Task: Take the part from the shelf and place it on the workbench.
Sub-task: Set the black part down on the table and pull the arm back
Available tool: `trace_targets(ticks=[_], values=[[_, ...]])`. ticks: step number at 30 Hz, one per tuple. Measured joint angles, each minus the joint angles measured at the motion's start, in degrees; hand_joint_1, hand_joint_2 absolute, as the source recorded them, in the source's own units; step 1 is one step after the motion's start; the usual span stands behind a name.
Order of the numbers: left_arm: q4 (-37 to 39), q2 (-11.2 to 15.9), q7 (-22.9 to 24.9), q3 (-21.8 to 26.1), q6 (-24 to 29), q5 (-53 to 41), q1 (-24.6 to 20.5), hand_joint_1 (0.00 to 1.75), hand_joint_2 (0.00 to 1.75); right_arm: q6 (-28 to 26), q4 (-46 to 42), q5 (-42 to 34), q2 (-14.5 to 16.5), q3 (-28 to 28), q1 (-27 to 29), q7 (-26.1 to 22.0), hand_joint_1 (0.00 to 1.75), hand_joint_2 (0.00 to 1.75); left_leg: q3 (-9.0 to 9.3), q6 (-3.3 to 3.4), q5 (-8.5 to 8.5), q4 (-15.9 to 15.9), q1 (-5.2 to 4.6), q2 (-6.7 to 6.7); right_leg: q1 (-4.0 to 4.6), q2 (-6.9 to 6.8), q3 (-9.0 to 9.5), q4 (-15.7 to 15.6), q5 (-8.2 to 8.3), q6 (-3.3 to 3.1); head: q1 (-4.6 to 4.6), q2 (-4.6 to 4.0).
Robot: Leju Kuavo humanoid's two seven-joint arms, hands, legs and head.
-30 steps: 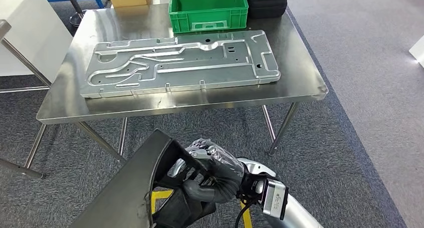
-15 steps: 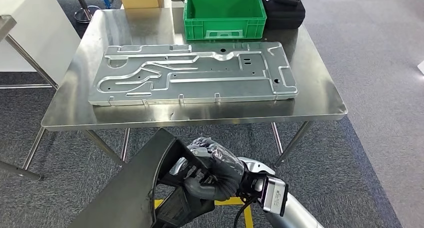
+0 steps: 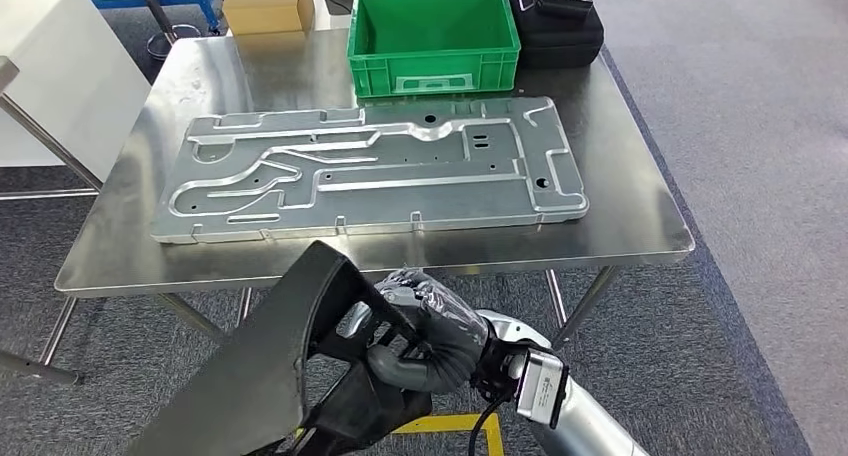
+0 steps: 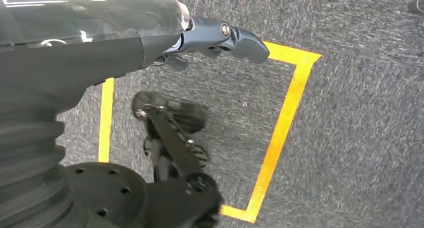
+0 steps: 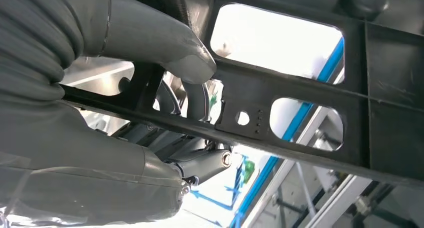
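Since a moment ago my whole view has swung a little, so the worktop (image 3: 640, 226) sits slightly differently ahead of me; that is the camera moving, while my grip on the part is unchanged. My right robot hand (image 3: 425, 331) holds the black part (image 3: 255, 376), fingers curled through an opening in its frame, thumb pressed against a bar. From the wrist, I see my thumb (image 5: 150, 40) bearing on the part's black crossbar (image 5: 280, 108), with other fingers wrapped behind it. The part is low in front of me, tilted, off the worktop and on my side of its near edge.

My left robot hand (image 4: 210, 38) hangs over grey carpet (image 4: 360, 113) marked with yellow tape (image 4: 282, 128); a dark finger sticks out with nothing around it, but I cannot tell how the rest lies.

Beyond the part, the steel worktop carries a large stamped metal panel (image 3: 370, 171) lying flat. Behind it stands a green crate (image 3: 433, 36), with a black case (image 3: 560, 26) just beside it and a cardboard box (image 3: 263, 4) further left.
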Motion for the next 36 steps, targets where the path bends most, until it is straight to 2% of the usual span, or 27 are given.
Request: trace_targets(ticks=[1, 3, 5, 7, 9, 10, 11, 13, 14, 15, 16, 18, 19, 20, 23, 25, 27, 29, 30, 31, 32, 34, 35, 36], values=[[0.0, 0.0, 0.0, 0.0, 0.0, 0.0, 0.1, 0.0, 1.75, -0.3, 0.0, 0.3, 0.0, -0.1, 0.0, 0.0, 1.54, 1.75, -0.11, 0.15, 1.87, -1.5, 0.02, 0.01, 0.01, 0.05, 0.6, 0.0, -0.38, 0.06, 0.0, 0.0], [0.0, 0.0, -0.1, 0.0, 0.0, 0.0, 0.1, 0.0, 1.75, -1.2, 0.1, 1.3, 0.0, -0.4, -0.3, 0.1, 1.54, 1.75, 1.99, 0.67, 7.49, -8.8, -0.04, 0.04, 0.0, 0.05, 1.85, -0.1, -1.17, 0.3, 0.03, 0.0], [0.0, 0.1, -0.1, 0.0, -0.2, 0.1, 0.1, 0.0, 1.75, -3.6, 0.2, 4.1, 0.0, -0.7, -1.1, 0.6, 1.54, 1.75, 3.47, 1.32, 9.9, -14.1, -0.4, 0.09, 0.01, 0.07, 2.4, -0.1, -1.66, 0.72, 0.02, 0.0], [0.0, 0.2, -0.2, 0.0, -0.5, 0.1, 0.1, 0.0, 1.75, -7.3, 0.5, 8.6, -0.1, -1.6, -3.1, 2.0, 1.54, 1.75, 3.43, 2.06, 9.8, -15.1, -0.76, 0.08, 0.06, 0.16, 2.35, -0.1, -1.92, 1.36, -0.01, 0.0], [0.0, 0.2, -0.2, 0.0, -0.8, 0.0, 0.1, 0.0, 1.75, -10.4, 1.2, 12.6, -0.3, -3.3, -6.7, 4.0, 1.54, 1.75, 3.68, 2.72, 10.55, -15.9, -0.51, 0.11, 0.14, 0.16, 2.16, 0.2, -2.49, 2.08, 0.03, 0.0], [0.0, 0.2, -0.2, 0.0, -1.0, -0.1, 0.0, 0.0, 1.75, -11.5, 1.8, 14.1, -0.4, -4.4, -9.0, 5.1, 1.54, 1.75, 3.82, 2.98, 10.71, -16.2, -0.37, 0.16, 0.14, 0.13, 1.62, 1.4, -3.25, 2.34, 0.04, 0.0], [0.0, 0.3, -0.2, 0.0, -1.3, -0.3, -0.2, 0.0, 1.75, -12.4, 2.7, 15.6, -0.5, -5.7, -11.6, 6.2, 1.54, 1.75, 3.97, 3.21, 10.82, -16.5, -0.25, 0.2, 0.13, 0.1, 0.45, 3.7, -4.55, 2.57, 0.06, 0.0], [0.0, 0.4, -0.3, 0.0, -2.0, -0.7, -0.4, 0.0, 1.75, -14.6, 5.5, 18.9, -1.2, -8.3, -17.1, 8.2, 1.54, 1.75, 4.0, 3.53, 10.69, -16.6, -0.36, 0.22, 0.04, 0.08, -3.61, 11.2, -7.8, 2.86, 0.08, 0.0], [0.0, 0.5, -0.4, 0.0, -2.2, -0.8, -0.4, 0.0, 1.75, -15.7, 7.3, 20.3, -1.7, -9.5, -19.8, 8.7, 1.54, 1.75, 4.01, 3.64, 10.59, -16.5, -0.39, 0.19, -0.01, 0.07, -5.63, 14.5, -8.68, 3.0, 0.08, 0.0], [0.0, 0.6, -0.4, -0.1, -2.4, -0.9, -0.4, 0.0, 1.75, -16.5, 9.1, 21.4, -2.3, -10.7, -22.3, 9.0, 1.54, 1.75, 4.06, 3.69, 10.47, -16.4, -0.4, 0.11, -0.07, 0.07, -6.9, 16.2, -8.44, 3.11, 0.08, 0.0], [0.0, 0.6, -0.4, -0.1, -2.5, -1.0, -0.4, 0.0, 1.75, -17.2, 10.8, 22.3, -2.9, -11.7, -24.4, 9.1, 1.54, 1.75, 4.15, 3.67, 10.29, -16.2, -0.4, 0.01, -0.17, 0.06, -7.05, 15.5, -6.94, 3.17, 0.09, 0.0], [0.0, 0.7, -0.4, -0.1, -2.6, -1.1, -0.3, 0.0, 1.75, -18.4, 13.3, 24.1, -3.8, -13.0, -28.0, 9.3, 1.54, 1.75, 4.39, 3.44, 9.67, -15.7, -0.39, -0.2, -0.35, 0.02, -4.79, 8.8, -2.04, 3.1, 0.09, 0.0], [0.0, 0.8, -0.4, -0.1, -2.6, -1.2, -0.3, 0.0, 1.75, -19.1, 14.3, 25.3, -4.1, -13.3, -29.4, 9.7, 1.54, 1.75, 4.37, 3.21, 9.34, -15.3, -0.49, -0.27, -0.34, 0.0, -3.44, 5.4, -0.28, 2.99, 0.09, 0.0], [0.0, 0.8, -0.4, -0.1, -2.5, -1.3, -0.4, 0.0, 1.75, -19.9, 15.3, 26.5, -4.4, -13.5, -30.6, 10.4, 1.54, 1.75, 4.22, 2.97, 9.11, -15.0, -0.57, -0.32, -0.31, 0.02, -2.55, 3.0, 0.59, 2.81, 0.04, 0.0], [0.0, 1.0, -0.2, -0.2, -2.3, -1.4, -0.6, 0.0, 1.75, -22.3, 19.2, 30.8, -4.8, -13.8, -34.4, 12.8, 1.54, 1.75, 3.81, 2.3, 8.97, -14.7, -0.76, -0.39, -0.26, 0.2, -2.27, 1.6, 0.4, 2.14, 0.0, 0.0], [0.0, 1.1, -0.3, -0.2, -2.3, -1.4, -0.6, 0.0, 1.75, -23.2, 22.1, 33.1, -4.9, -14.0, -37.2, 13.9, 1.54, 1.75, 3.42, 1.75, 8.06, -13.8, -0.74, -0.28, -0.5, 0.21, -2.09, 1.1, 0.54, 1.62, -0.02, 0.0], [0.0, 1.2, -0.3, -0.3, -2.3, -1.5, -0.7, 0.0, 1.75, -23.5, 24.5, 34.2, -4.8, -14.1, -39.7, 14.5, 1.54, 1.75, 1.04, 1.1, 5.33, -8.6, -0.53, -0.09, -0.67, 0.14, -1.81, 0.9, 0.61, 1.19, -0.08, 0.0], [0.0, 1.3, -0.3, -0.4, -2.3, -1.5, -0.8, 0.0, 1.75, -23.3, 26.5, 35.8, -4.8, -14.1, -41.2, 15.4, 1.54, 1.75, -3.0, 0.64, 2.52, -0.6, -0.34, 0.02, -0.64, 0.07, -1.63, 0.8, 0.49, 0.99, -0.1, 0.0], [0.0, 1.4, -0.2, -0.4, -2.4, -1.6, -0.8, 0.0, 1.75, -23.0, 27.4, 36.9, -4.8, -14.0, -41.7, 16.2, 1.54, 1.75, -4.45, 0.56, 2.34, 1.7, -0.29, 0.03, -0.62, 0.05, -1.5, 0.8, 0.4, 0.95, -0.1, 0.0], [0.0, 1.4, -0.2, -0.4, -2.5, -1.6, -0.8, 0.0, 1.75, -22.6, 28.8, 38.6, -4.7, -13.8, -42.5, 17.2, 1.54, 1.75, -4.95, 0.58, 3.33, 1.9, -0.26, 0.03, -0.6, 0.06, -1.37, 0.9, 0.28, 0.93, -0.1, 0.0], [0.0, 1.4, -0.1, -0.5, -2.5, -1.6, -0.9, 0.0, 1.75, -22.2, 31.1, 40.7, -4.6, -13.3, -43.5, 18.0, 1.54, 1.75, -4.37, 0.71, 5.32, -0.2, -0.25, 0.03, -0.59, 0.1, -1.21, 0.9, 0.17, 0.96, -0.1, 0.0], [0.0, 1.5, 0.0, -0.5, -2.7, -1.6, -1.2, 0.0, 1.75, -22.1, 36.8, 45.2, -4.3, -11.7, -46.0, 19.2, 1.54, 1.75, -1.24, 1.2, 9.86, -8.0, -0.35, 0.01, -0.49, 0.21, -0.89, 0.9, -0.09, 1.16, -0.09, 0.0], [0.0, 1.6, 0.1, -0.5, -2.7, -1.5, -1.4, 0.0, 1.75, -22.3, 39.7, 47.4, -4.0, -10.8, -47.2, 19.5, 1.54, 1.75, 0.27, 1.51, 11.02, -11.4, -0.47, -0.01, -0.39, 0.28, -0.85, 0.9, -0.2, 1.33, -0.09, 0.0], [0.0, 1.7, 0.2, -0.5, -2.7, -1.4, -1.5, 0.0, 1.75, -22.4, 42.4, 49.8, -3.7, -9.7, -48.1, 19.9, 1.54, 1.75, 1.25, 1.8, 11.41, -13.6, -0.61, -0.02, -0.32, 0.3, -0.85, 0.8, -0.25, 1.57, -0.09, 0.0]])
